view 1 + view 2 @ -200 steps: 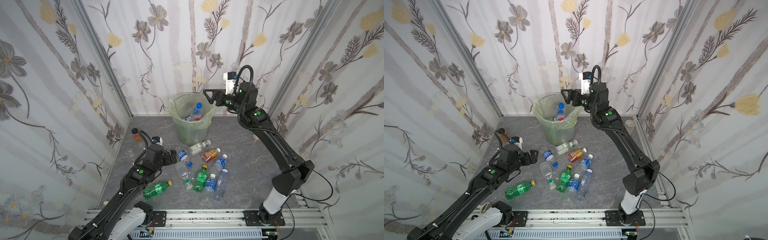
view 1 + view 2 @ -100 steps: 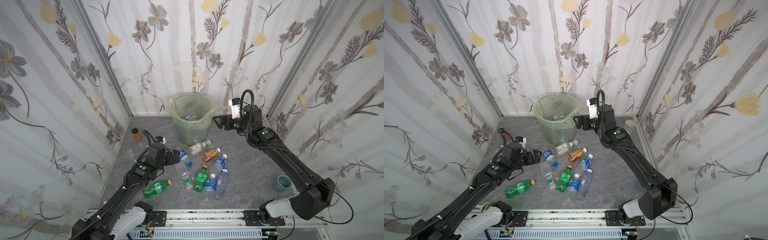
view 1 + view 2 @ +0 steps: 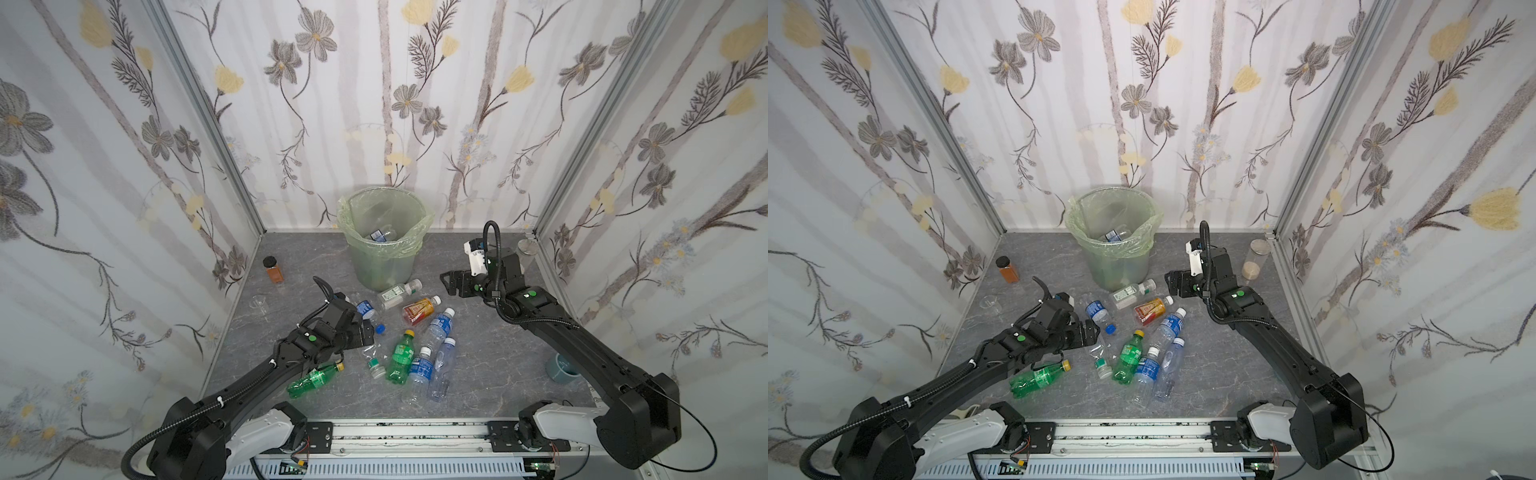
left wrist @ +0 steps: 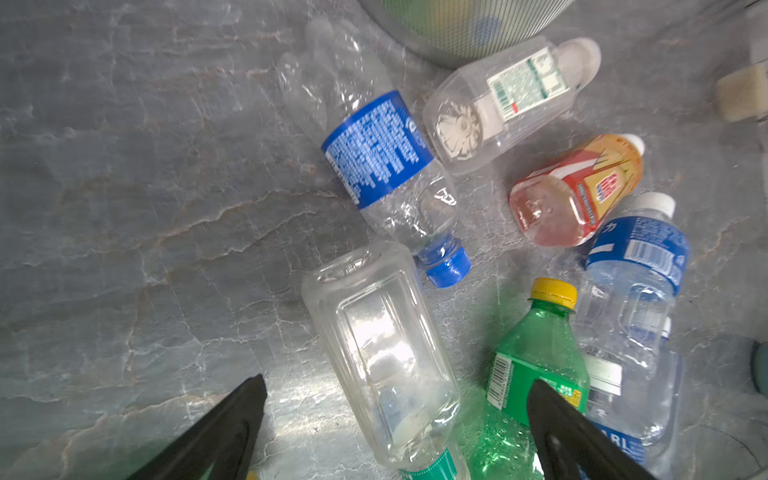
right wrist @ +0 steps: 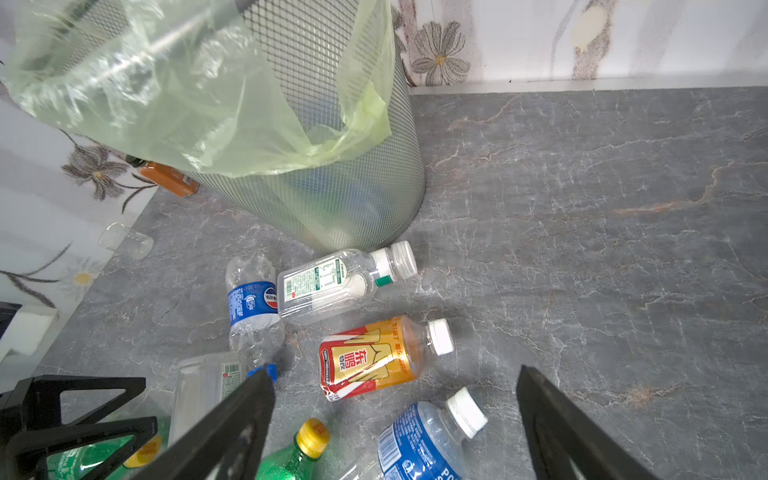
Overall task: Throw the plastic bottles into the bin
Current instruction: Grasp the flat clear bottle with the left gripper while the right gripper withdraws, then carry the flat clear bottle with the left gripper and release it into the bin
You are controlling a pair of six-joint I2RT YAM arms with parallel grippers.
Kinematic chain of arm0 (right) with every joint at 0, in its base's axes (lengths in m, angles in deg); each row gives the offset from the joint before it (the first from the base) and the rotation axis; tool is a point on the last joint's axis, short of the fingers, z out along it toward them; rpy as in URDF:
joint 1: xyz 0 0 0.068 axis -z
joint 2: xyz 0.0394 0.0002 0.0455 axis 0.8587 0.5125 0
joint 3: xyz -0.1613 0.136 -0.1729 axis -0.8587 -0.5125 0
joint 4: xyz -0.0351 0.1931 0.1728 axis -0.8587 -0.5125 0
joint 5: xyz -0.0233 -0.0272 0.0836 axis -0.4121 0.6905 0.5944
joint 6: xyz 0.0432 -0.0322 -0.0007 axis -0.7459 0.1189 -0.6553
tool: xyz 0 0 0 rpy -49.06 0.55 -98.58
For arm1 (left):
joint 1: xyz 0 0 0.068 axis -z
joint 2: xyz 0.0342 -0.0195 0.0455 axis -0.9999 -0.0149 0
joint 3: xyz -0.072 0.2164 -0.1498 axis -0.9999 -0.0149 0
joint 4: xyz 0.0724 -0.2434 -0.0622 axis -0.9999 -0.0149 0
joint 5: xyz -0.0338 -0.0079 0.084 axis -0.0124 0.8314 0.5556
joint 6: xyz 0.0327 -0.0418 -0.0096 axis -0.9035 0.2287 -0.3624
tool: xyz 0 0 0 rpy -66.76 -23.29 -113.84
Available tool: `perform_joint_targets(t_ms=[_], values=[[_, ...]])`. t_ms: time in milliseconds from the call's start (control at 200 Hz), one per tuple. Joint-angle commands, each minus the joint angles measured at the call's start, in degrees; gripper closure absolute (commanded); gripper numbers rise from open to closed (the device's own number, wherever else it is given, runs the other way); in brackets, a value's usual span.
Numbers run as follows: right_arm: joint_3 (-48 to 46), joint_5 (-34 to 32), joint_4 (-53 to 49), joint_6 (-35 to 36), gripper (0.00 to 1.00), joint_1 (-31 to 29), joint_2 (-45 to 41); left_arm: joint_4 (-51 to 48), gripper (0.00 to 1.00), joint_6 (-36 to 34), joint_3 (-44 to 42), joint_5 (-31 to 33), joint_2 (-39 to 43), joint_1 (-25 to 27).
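Now left fingers (image 4: 224,432) and right fingers (image 5: 232,424) are spread, empty; the left should squarely straddle the lower-centre clear bottle (image 4: 382,353).

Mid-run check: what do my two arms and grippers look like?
Both are matte black with white base links at the rail: left arm, right arm. Each has small green dots near the wrist and a ribbed black cable looping off it. White zip ties band the left one; a white camera block tops the right wrist. The left gripper and right gripper have black, tapering fingers.
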Motion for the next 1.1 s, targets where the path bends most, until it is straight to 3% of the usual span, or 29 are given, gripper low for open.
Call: perform_joint_targets(t_ms=[0,335,630,754,909,1094], values=[[-0.53,-0.98,2.68,-0.25,0.08,0.22,0.17,0.9,0.01,4.86,-0.12,6.2,-2.7,2.71],[-1.8,-0.59,3.42,0.34,0.08,0.49,0.43,4.06,0.18,8.11,-0.28,9.46,-7.95,5.79],[-2.73,-0.16,3.9,0.32,0.08,0.6,0.29,7.85,0.22,9.43,-2.4,8.75,-12.87,5.97],[-2.73,-0.14,3.88,0.32,0.08,0.6,0.34,8.35,0.32,9.94,-2.49,8.99,-14.44,6.05],[-3.54,-0.56,3.99,0.46,0.09,0.76,0.25,8.35,0.42,11.23,-3.4,9.91,-13.05,6.05],[-5.42,-0.92,4.0,0.63,0.09,1.16,0.25,8.09,0.48,11.99,-5.1,11.42,-4.93,5.81]])
